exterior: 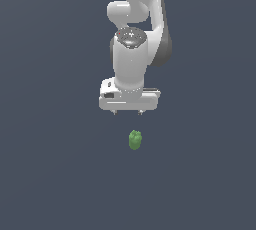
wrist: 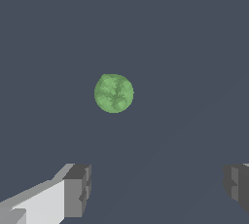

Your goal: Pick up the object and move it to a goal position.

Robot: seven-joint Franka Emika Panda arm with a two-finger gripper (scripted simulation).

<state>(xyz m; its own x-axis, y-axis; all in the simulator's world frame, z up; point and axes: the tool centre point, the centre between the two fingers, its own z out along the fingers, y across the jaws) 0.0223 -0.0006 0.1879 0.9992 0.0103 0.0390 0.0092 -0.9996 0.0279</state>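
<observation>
Pickup not started: gripper point(exterior: 127, 112) hangs above the object point(exterior: 135, 140), fingers point(wrist: 77, 190) spread wide, holding nothing. Descent, grasp, lift and carry to goal all remain; no goal marker visible.

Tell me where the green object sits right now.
In the exterior view the green object stands alone on the dark surface, just below the open tool and untouched by it.

Plain dark grey-blue ground point(exterior: 50, 174).

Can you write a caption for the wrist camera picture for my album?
Looking down past the open claw at a little green object below.
</observation>
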